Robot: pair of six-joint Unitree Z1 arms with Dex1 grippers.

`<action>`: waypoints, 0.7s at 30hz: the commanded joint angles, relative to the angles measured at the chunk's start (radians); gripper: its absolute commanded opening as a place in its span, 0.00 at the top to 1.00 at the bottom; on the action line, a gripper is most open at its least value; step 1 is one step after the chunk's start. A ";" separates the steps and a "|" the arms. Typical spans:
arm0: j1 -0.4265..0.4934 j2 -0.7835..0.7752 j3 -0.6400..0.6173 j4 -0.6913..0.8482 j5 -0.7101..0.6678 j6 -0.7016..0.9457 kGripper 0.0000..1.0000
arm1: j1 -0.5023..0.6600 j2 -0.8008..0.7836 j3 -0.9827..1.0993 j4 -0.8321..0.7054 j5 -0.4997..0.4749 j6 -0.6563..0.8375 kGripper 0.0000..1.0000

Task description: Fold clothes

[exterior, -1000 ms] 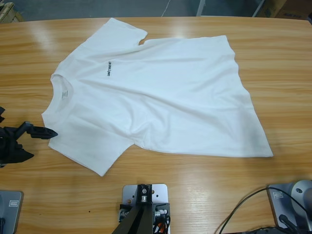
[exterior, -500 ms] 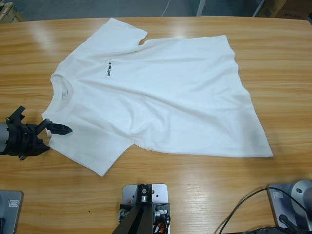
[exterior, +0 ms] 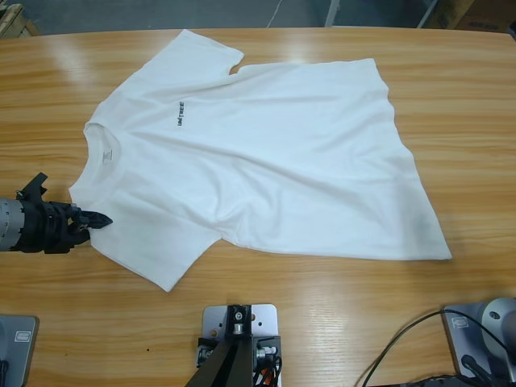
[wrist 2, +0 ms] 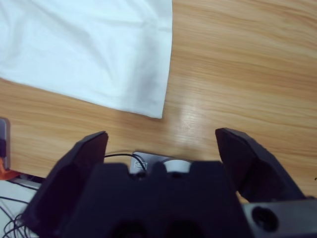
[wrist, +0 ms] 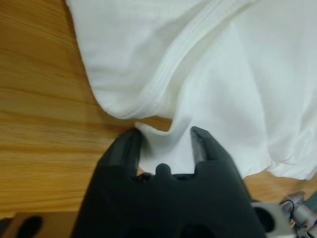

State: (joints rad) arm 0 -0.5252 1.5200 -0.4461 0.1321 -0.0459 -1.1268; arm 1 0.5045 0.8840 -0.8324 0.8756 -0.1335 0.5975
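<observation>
T-shirt (wrist: 237, 74) sleeve edge between left end effector (wrist: 166, 141) jaws

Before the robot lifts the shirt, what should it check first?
1. Left gripper has cloth between its jaws: ok, a fold of the T-shirt sits there, by the sleeve near the collar.
2. Jaws fully pinched on that fold: cannot tell.
3. Right gripper ready: not ok, it is open and over bare table, away from the shirt's hem corner.
4. Shirt lying flat: ok, spread out with small wrinkles.
5. Lettering facing up: ok.
</observation>
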 commanded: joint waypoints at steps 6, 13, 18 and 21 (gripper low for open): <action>-0.012 0.002 0.033 0.026 -0.008 0.005 1.00 | 0.005 0.019 0.062 -0.047 0.030 0.005 0.47; -0.108 -0.074 0.027 0.079 -0.011 -0.049 1.00 | -0.005 0.158 0.077 0.018 0.031 0.246 0.09; -0.221 -0.300 0.026 0.302 -0.013 -0.218 1.00 | -0.006 0.175 0.065 0.045 0.031 0.246 0.09; -0.284 -0.398 -0.018 0.431 -0.037 -0.299 1.00 | -0.006 0.172 0.064 0.045 0.031 0.245 0.10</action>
State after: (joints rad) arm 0 -0.7031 1.3519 -0.4390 0.3358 -0.0465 -1.2823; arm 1 0.5044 1.0249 -0.7791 0.8974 -0.1021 0.8295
